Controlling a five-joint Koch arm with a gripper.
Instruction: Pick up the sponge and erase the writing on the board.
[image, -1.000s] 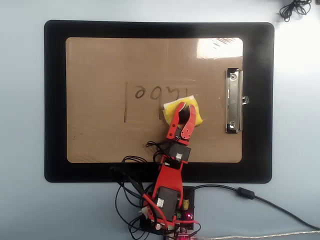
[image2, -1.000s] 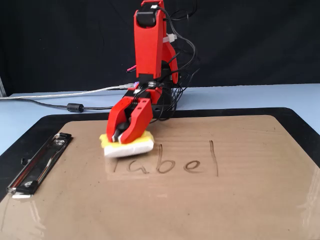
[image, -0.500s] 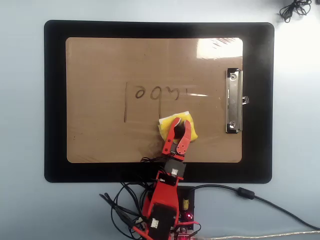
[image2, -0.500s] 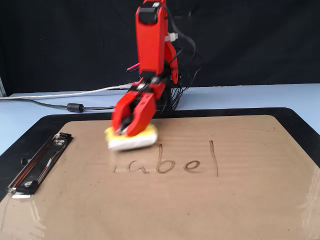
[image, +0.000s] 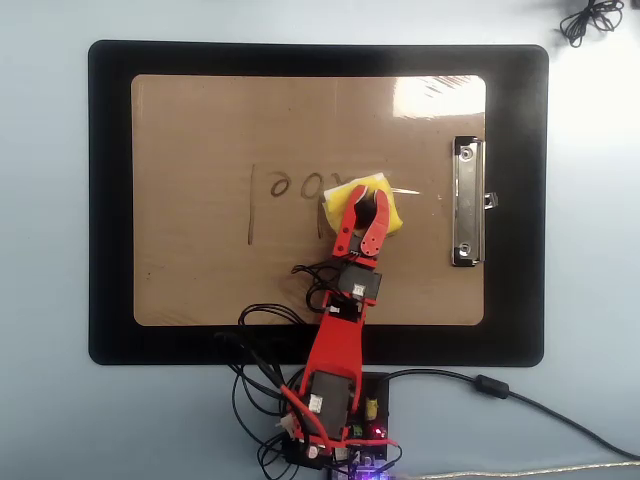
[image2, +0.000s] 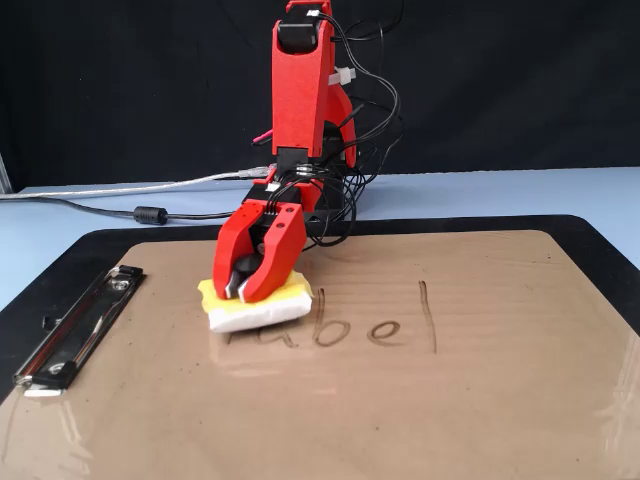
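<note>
A pale blue table carries a large black mat, and on the mat lies the board, a brown clipboard. In the fixed view a black backdrop fills the space behind the table.

The red arm reaches onto the board, and its gripper pinches the sponge, the two jaws closed on the round black knob in the sponge's middle. The sponge sits flat on the board, directly under the jaws, over one end of the writing.

The overhead view shows the sponge covering that end of the line; beyond the jaws, toward the left of that view, small loops and a long vertical stroke remain. A faint pale streak runs from the sponge toward the silver metal clip, which lies well apart from the jaws on the other side.

The fixed view shows what the overhead cannot: the sponge's white side touching the board, and the letters reading roughly "bel" just beside it, ending in the vertical stroke.

A tangle of black wires crosses the board's near edge behind the jaws. A grey cable trails across the table.
</note>
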